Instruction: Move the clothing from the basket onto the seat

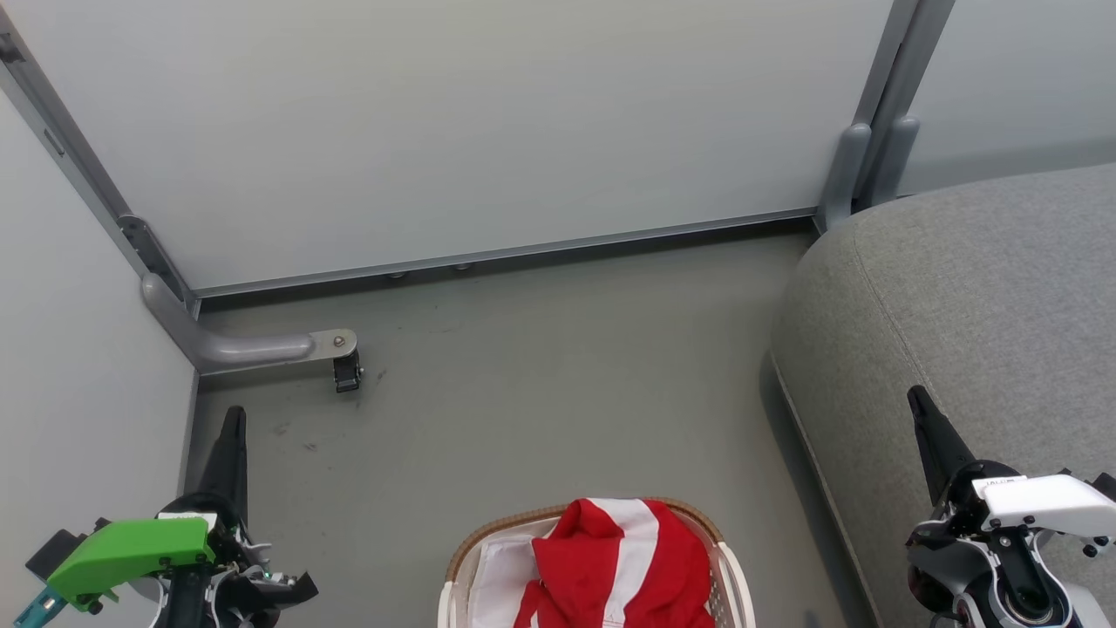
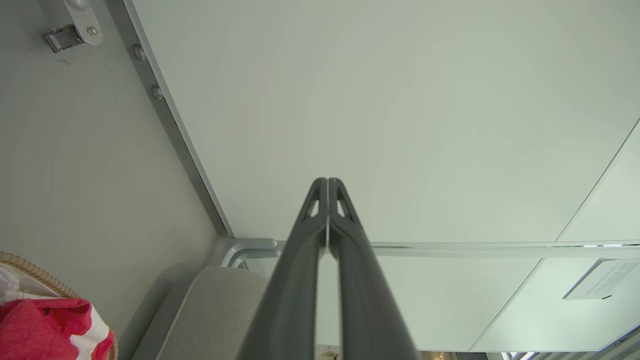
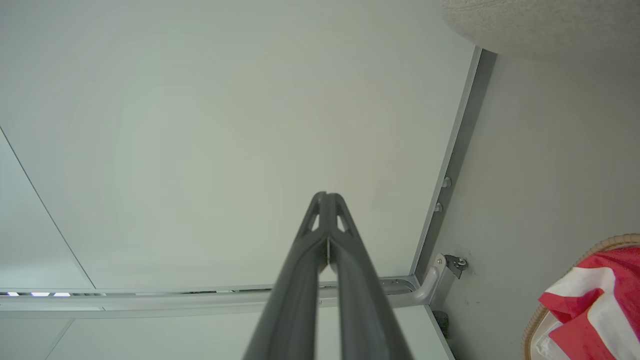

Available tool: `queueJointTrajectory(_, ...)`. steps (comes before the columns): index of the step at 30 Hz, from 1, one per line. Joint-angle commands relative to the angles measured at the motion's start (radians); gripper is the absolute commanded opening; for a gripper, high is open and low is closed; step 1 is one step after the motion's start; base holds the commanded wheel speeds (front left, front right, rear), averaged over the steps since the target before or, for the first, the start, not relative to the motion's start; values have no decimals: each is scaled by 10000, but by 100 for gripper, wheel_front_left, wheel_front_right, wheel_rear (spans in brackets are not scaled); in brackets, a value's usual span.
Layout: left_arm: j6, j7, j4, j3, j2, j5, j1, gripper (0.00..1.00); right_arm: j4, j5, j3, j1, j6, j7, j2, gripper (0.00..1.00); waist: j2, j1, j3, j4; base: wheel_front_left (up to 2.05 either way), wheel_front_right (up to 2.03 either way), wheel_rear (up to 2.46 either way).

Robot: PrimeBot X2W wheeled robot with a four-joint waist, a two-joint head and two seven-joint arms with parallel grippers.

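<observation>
The left fingers (image 1: 230, 462), pressed together and empty, point up over bare floor (image 1: 523, 375). Right of them, midway between both pairs, sits the basket (image 1: 497, 526), with the red-and-white clothing (image 1: 610, 558) heaped inside, not yet lifted. The right fingers (image 1: 940, 440), likewise closed and empty, show against the grey seat (image 1: 1003, 288), which lies just right of the basket, probably so each carry is short.

Ahead of my left pincer (image 1: 234, 417) stand pale partition panels (image 1: 453, 131) in grey metal frames (image 1: 523, 253); grey-green floor (image 1: 540, 384) spreads beneath, with a black castor (image 1: 346, 373) near, beyond its tip.
</observation>
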Motion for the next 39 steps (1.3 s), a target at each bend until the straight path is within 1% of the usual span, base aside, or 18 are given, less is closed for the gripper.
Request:
queueJointTrajectory(1,-57,25,-1,47,7,85,-98,0,-5,-17,-37,107,4,14,-5,0,0,0,0,0,0,0,0)
queueJointTrajectory(2,-57,26,0,47,6,86,-98,0,-4,-21,-40,106,4,18,-3,0,0,0,0,0,0,0,0)
queueJointTrajectory(3,0,-2,12,1,-2,1,1,100,7,-2,-6,-1,0,9,9,100,0,0,0,0,0,0,0)
queueJointTrajectory(6,13,-31,223,-28,-40,16,75,100,162,-20,19,37,-2,-5,70,100,0,0,5,0,0,0,0)
queueJointTrajectory(10,10,-234,244,-99,-13,201,11,100,77,-230,120,-4,-2,-183,-26,100,0,0,15,6,0,0,0)
queueJointTrajectory(14,8,-439,289,-228,86,668,-59,100,73,-667,356,-82,-1,-411,-213,100,0,0,30,13,0,0,0)
queueJointTrajectory(19,5,-675,286,-210,118,1714,-140,100,41,-1602,487,-218,-1,-640,-358,100,0,0,49,21,0,0,0)
queueJointTrajectory(28,-1,-1064,335,-460,202,4062,-211,100,-112,-3450,774,-401,-1,-1016,-510,100,0,0,75,33,0,0,0)
queueJointTrajectory(39,9,-1482,534,-672,262,6325,-247,100,78,-5537,979,-541,0,-1423,-638,100,0,0,78,64,0,0,0)
